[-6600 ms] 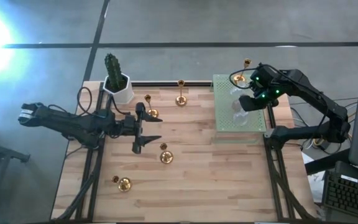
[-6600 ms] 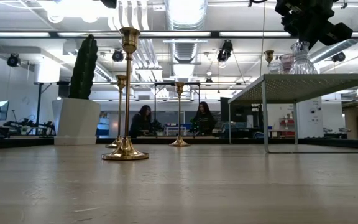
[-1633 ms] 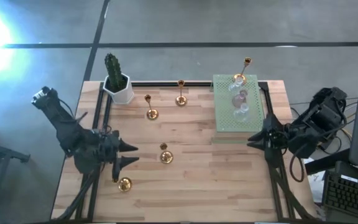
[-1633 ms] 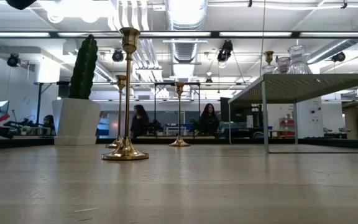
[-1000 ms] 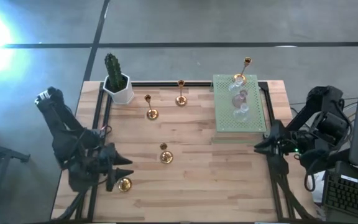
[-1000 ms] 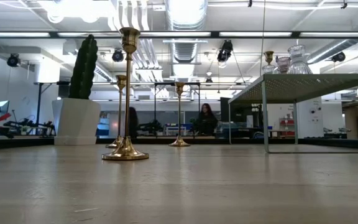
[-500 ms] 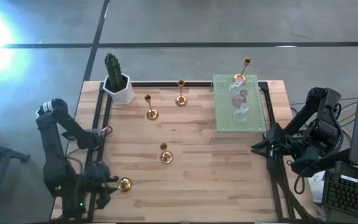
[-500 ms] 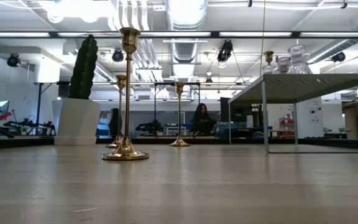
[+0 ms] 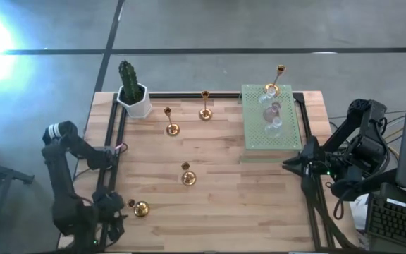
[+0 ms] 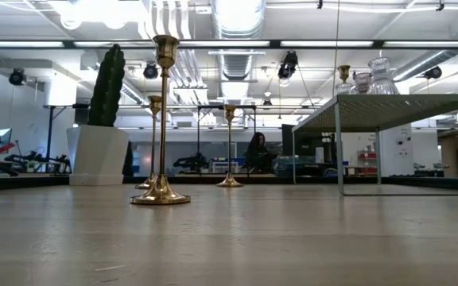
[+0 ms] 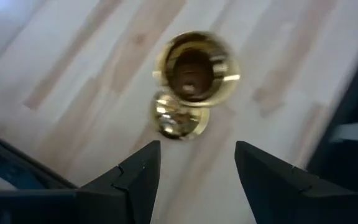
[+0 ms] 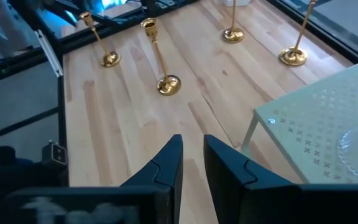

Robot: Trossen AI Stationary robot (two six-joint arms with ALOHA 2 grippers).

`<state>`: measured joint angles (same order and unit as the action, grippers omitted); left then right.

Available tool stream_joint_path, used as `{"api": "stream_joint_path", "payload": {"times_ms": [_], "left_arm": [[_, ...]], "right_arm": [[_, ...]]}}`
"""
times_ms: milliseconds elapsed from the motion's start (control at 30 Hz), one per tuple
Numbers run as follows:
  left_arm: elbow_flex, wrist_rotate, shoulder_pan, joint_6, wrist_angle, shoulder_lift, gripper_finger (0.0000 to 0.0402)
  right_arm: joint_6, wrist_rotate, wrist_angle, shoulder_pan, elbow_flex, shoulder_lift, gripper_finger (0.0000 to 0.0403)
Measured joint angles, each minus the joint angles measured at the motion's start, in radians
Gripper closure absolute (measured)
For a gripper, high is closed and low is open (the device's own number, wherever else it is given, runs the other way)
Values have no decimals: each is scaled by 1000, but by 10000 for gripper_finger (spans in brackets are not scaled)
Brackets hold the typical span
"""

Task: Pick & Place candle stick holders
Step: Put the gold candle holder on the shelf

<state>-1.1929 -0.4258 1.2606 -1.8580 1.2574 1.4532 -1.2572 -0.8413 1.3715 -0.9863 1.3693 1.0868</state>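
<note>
Bare wood planks carry four gold holders well apart from the green stand point(image 9: 287, 141), and the one farthest from it point(image 11: 188, 78), a shiny flared cup on a thin stem over a round base, stands just ahead of the left gripper point(image 11: 194, 163), whose fingers are apart and empty. Being tall, narrow and slick, it would likely tip or skid if one finger touched it first, while the right gripper point(image 12: 190, 163), fingers nearly together, waits beside the stand
</note>
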Motion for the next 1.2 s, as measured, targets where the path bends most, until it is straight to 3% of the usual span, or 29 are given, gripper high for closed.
{"api": "stream_joint_path", "payload": {"times_ms": [267,433,600,733,900,1033,1200], "left_arm": [[194,-119,-1,-21,-157,-7,191],[275,-258,0,-25,-257,-16,191],[323,-274,0,-36,-272,-16,194],[337,-313,-1,-45,-271,-17,242],[331,-386,-2,-2,-269,-21,370],[321,-417,-12,10,-267,-51,371],[258,-589,-70,166,-264,-145,371]], "right_arm": [[1,-20,-21,0,0,0,344],[4,-26,-21,0,0,0,344],[3,-26,-21,0,0,0,344],[3,-26,-21,0,0,0,344],[3,-33,-21,0,0,0,344],[2,-61,-21,0,0,1,344],[2,-89,-21,0,0,8,344]]}}
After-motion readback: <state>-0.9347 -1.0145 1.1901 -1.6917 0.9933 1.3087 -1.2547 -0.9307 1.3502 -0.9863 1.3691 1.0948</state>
